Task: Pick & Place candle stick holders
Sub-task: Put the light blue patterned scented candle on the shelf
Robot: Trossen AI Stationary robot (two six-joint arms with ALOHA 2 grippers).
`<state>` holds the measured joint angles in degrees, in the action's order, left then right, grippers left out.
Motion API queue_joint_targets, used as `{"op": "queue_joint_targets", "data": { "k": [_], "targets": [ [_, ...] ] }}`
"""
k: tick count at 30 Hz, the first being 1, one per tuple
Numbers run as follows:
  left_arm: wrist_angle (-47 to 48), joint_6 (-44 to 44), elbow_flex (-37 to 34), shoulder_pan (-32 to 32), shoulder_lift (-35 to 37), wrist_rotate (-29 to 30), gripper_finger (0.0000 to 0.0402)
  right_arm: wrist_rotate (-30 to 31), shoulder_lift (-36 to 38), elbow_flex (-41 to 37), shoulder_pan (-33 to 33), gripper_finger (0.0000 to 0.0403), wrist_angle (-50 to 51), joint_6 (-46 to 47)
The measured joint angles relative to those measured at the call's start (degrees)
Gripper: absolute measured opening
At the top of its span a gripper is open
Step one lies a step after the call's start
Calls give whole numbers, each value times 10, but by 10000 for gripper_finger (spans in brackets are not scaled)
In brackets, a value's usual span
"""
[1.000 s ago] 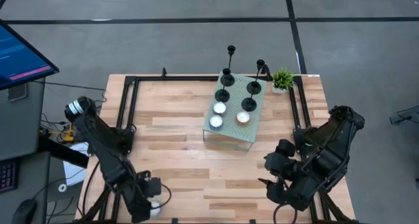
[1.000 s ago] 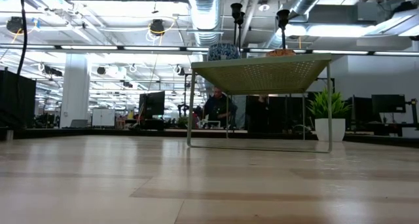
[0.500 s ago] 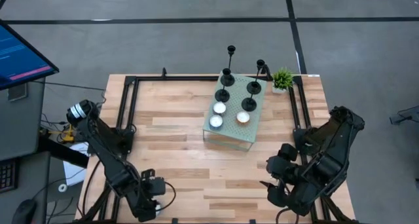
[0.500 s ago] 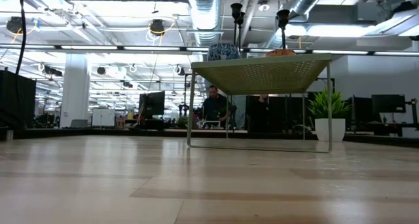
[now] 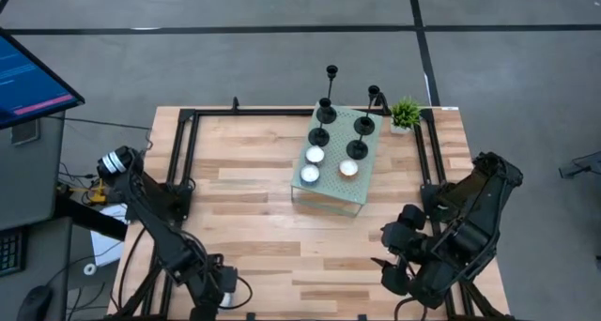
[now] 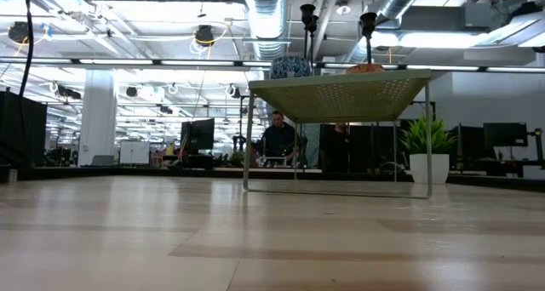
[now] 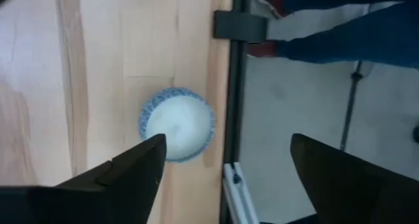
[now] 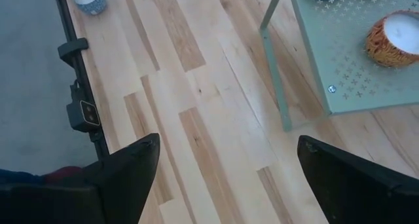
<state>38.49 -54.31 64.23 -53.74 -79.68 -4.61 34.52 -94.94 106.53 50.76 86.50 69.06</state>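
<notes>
Four black candle stick holders stand on their disc bases at the far part of a pale green perforated stand (image 5: 362,185): one at the far left (image 5: 331,73), one at the far right (image 5: 374,92), and two nearer ones (image 5: 320,135) (image 5: 358,148). Their tops show in the low view (image 6: 307,14). My left gripper (image 7: 226,158) is open at the table's near left corner (image 5: 214,295), above a blue-and-white tealight (image 7: 177,124). My right gripper (image 8: 222,162) is open and empty near the near right corner (image 5: 390,265).
Three tealights (image 5: 315,155) (image 5: 309,175) (image 5: 348,168) sit on the stand. A small potted plant (image 5: 406,113) stands at its far right. A black frame (image 5: 178,143) rims the table. A person's legs (image 7: 340,34) stand beside the near edge.
My left arm has swung a little toward the table's near edge, and its gripper now partly covers the tealight at the near left corner in the high view. The candle stick holders have stayed where they were.
</notes>
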Motion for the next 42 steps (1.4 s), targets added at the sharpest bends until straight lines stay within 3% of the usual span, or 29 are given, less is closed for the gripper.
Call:
{"op": "queue_joint_targets", "data": {
  "k": [6, 13, 20, 26, 32, 42],
  "targets": [
    [0, 1, 0, -6, -40, 1, 350, 0, 0, 0, 2, 351, -1, 0],
    [0, -1, 0, -15, -73, 10, 352, 0, 0, 0, 2, 351, 0, 0],
    [-1, -15, 0, -15, -78, 72, 353, 0, 0, 0, 2, 351, 0, 0],
    [-6, -37, 0, -27, -78, 87, 353, 0, 0, 0, 2, 351, 0, 0],
    [-12, -47, -5, -44, -78, 150, 349, 0, 0, 0, 2, 351, 0, 0],
    [-56, -93, -45, -54, -78, 155, 348, -1, 0, 0, 2, 351, -2, 0]
  ]
}}
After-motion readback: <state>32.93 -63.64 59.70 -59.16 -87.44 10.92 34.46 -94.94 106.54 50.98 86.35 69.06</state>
